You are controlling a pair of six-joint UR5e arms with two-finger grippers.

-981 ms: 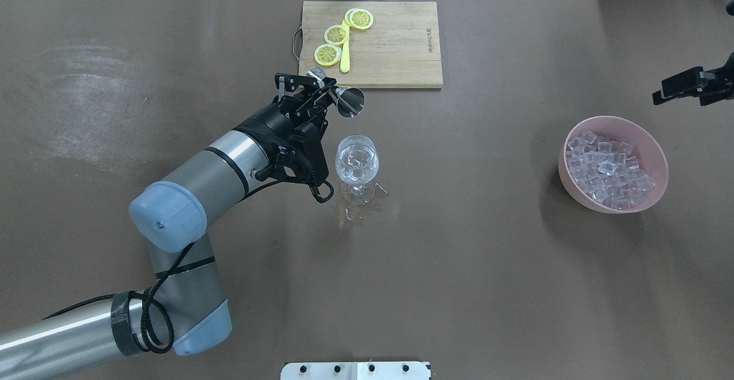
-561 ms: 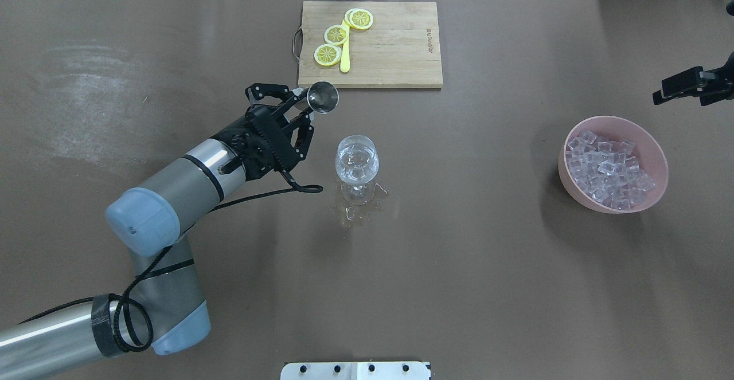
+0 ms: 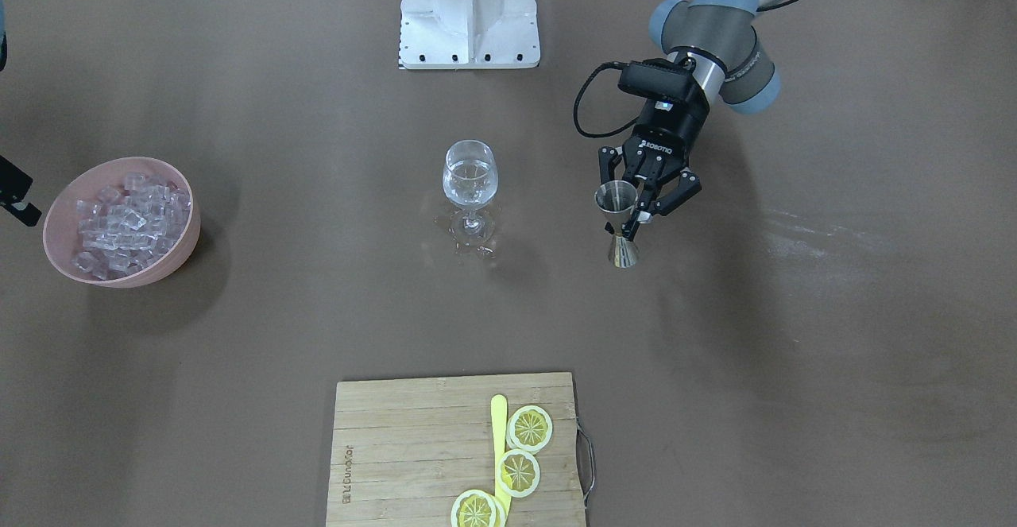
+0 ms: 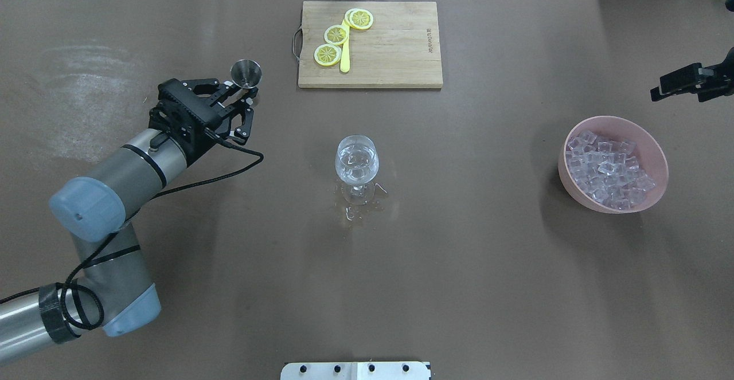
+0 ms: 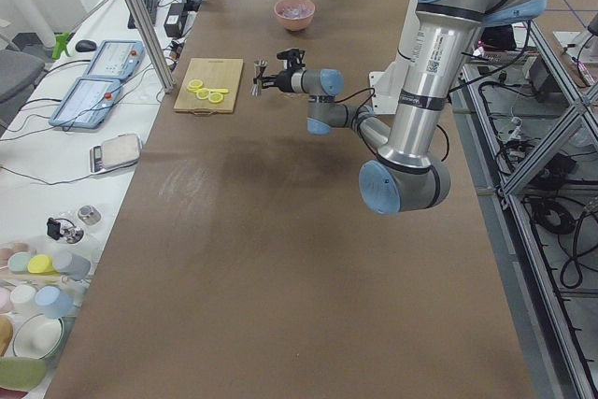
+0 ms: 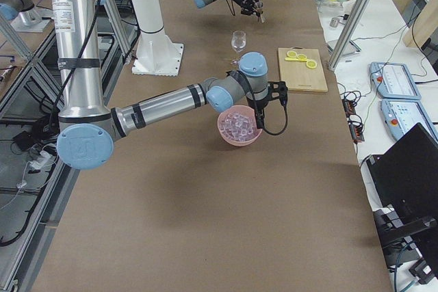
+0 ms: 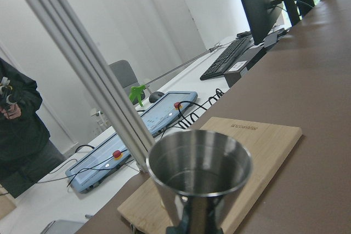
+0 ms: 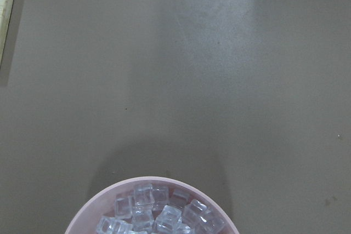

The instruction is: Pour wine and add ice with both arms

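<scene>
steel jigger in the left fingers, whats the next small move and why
Probably set the steel double-cone jigger on the brown table and open the left fingers: it is upright, well aside from the clear wine glass, which already holds liquid.

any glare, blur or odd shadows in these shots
Overhead exterior: pale sheen on the table at left, no blur. Left wrist-mounted: measuring cup out of focus, glints on its rim. Right wrist-mounted: broad soft shadow on the table beyond the bowl of ice.
</scene>
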